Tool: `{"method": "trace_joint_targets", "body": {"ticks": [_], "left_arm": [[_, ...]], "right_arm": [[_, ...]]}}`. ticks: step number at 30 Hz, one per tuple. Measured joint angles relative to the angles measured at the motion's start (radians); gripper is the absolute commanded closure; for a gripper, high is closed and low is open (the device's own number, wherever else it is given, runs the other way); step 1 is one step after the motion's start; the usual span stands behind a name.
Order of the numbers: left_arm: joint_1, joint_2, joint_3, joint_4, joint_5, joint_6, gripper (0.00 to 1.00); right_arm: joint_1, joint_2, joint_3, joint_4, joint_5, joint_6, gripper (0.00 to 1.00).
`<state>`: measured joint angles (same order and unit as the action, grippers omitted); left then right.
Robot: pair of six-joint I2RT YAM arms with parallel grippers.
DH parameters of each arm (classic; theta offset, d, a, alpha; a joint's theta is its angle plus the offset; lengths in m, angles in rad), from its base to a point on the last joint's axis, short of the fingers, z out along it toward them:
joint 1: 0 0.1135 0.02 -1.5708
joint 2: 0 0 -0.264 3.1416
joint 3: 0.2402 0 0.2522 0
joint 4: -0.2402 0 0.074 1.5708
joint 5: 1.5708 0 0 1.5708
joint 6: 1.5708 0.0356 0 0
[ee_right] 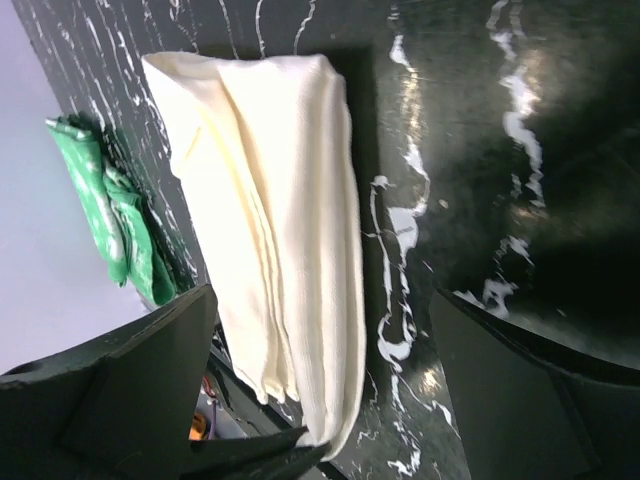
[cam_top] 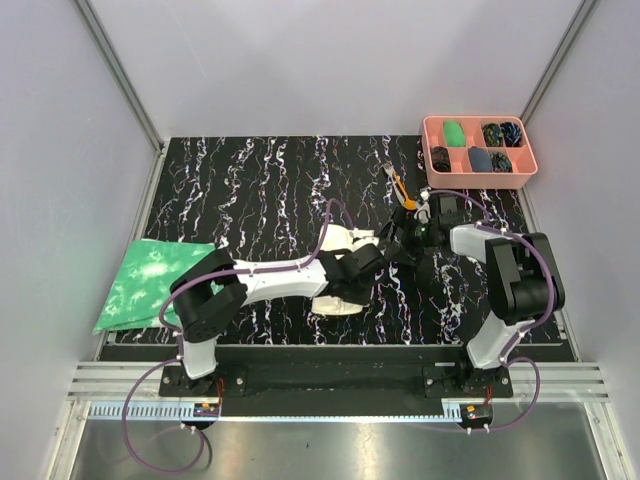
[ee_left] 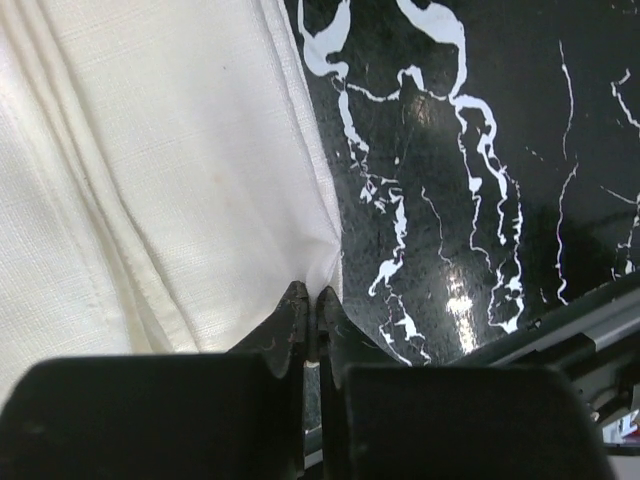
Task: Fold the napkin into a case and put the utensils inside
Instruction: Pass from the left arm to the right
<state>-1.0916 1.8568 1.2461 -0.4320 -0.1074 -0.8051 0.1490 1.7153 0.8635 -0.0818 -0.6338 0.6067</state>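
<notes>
Biggest thing first: your black marble-look table top with white veins [cam_top: 250,190] fills the floor of the cell, both arms reaching in from the near edge. Your left arm stretches across the middle of it, and your right arm bends in from the right side toward the same spot.

The cream-white cloth napkin [ee_right: 270,230] sits in the centre of the table, folded over into a long, narrow strip with several layers showing along one edge. It's lying flat, partly under your left arm in the overhead view.

Your left gripper [ee_left: 310,300] is pinched tight, fingertips together on the napkin's edge right at a corner. Your right gripper [ee_right: 325,300] is spread as wide as it goes, with nothing between the fingers, hanging above the strip.

Off on the left side, well apart from the napkin, there's a green-and-white mottled cloth [cam_top: 150,280], folded, hanging a bit over the table's left edge.

Far right corner has a pink plastic compartment tray [cam_top: 470,119] with small dark and green bits in its sections.

The utensils [cam_top: 398,185], slim orange-handled cutlery with silver tines at the far end, lie on the bare table near the tray, outside the napkin. You can't really tell the pieces apart from up there.
</notes>
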Motion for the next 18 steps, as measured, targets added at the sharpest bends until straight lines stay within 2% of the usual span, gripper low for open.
{"method": "trace_joint_targets", "body": {"ticks": [9,18], "left_arm": [[0.019,-0.069,-0.038,0.017,0.037,0.0,1.0],[0.023,-0.099,-0.045,0.017,0.058,-0.001,1.0]], "right_arm": [[0.026,0.051,0.0,0.079,-0.034,0.024,0.13],[0.046,0.094,0.0,0.162,-0.083,0.045,0.14]]}}
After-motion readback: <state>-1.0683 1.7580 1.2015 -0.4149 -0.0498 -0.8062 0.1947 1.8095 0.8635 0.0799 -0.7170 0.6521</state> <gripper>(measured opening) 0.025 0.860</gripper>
